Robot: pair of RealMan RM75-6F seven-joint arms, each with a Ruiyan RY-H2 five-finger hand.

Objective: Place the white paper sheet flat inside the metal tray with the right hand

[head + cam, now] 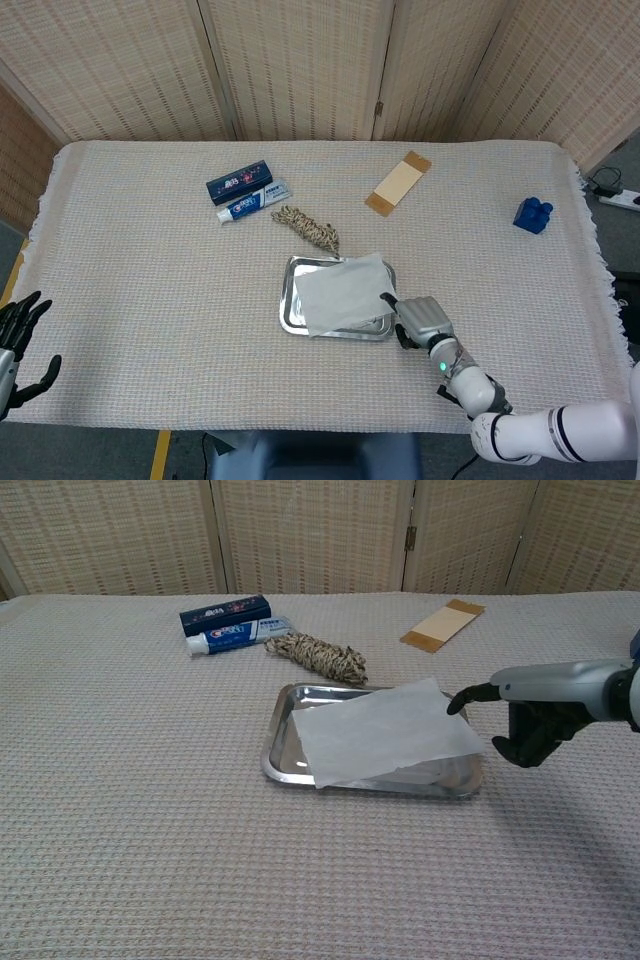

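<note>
The white paper sheet [340,293] [385,731] lies over the metal tray [288,300] [278,740], its right corners overhanging the tray's rim. My right hand [418,318] [530,715] hovers just right of the tray, holding nothing; one finger points toward the sheet while the dark fingers below curl down. It does not touch the paper. My left hand [18,345] hovers at the table's near left edge, fingers apart and empty; the chest view does not show it.
A frayed rope bundle [308,229] [318,657] lies just behind the tray. Further back left are a dark blue box [239,182] and a toothpaste tube [254,202]. A cardboard strip [398,183] sits at the back; a blue block [533,215] far right.
</note>
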